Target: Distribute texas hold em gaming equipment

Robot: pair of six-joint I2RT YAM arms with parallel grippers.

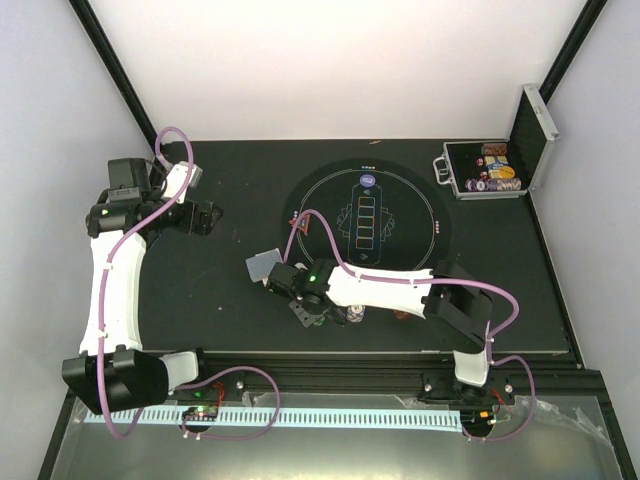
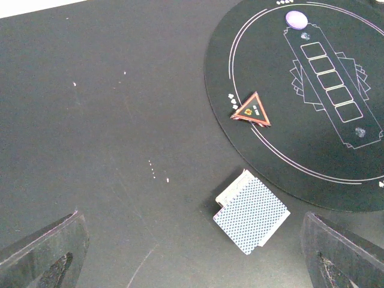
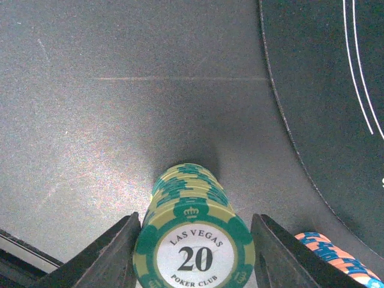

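My right gripper (image 3: 196, 237) stands around a stack of green "20" chips (image 3: 192, 210) resting on the dark table, with a finger against each side. In the top view it (image 1: 303, 305) sits near the poker mat's (image 1: 420, 215) near-left edge. A deck of grey-blue-backed cards (image 2: 252, 211) lies just off the mat and also shows in the top view (image 1: 264, 264). A red triangle (image 2: 252, 110) and a pale disc (image 2: 296, 19) lie on the mat. My left gripper (image 2: 195, 258) is open and empty, hovering left of the deck (image 1: 205, 216).
The silver-edged case (image 1: 485, 170) with coloured chips stands open at the back right. Two small chip stacks (image 1: 355, 315) (image 1: 400, 315) sit under the right arm near the front edge. A stack of orange and blue chips stands right of the green stack.
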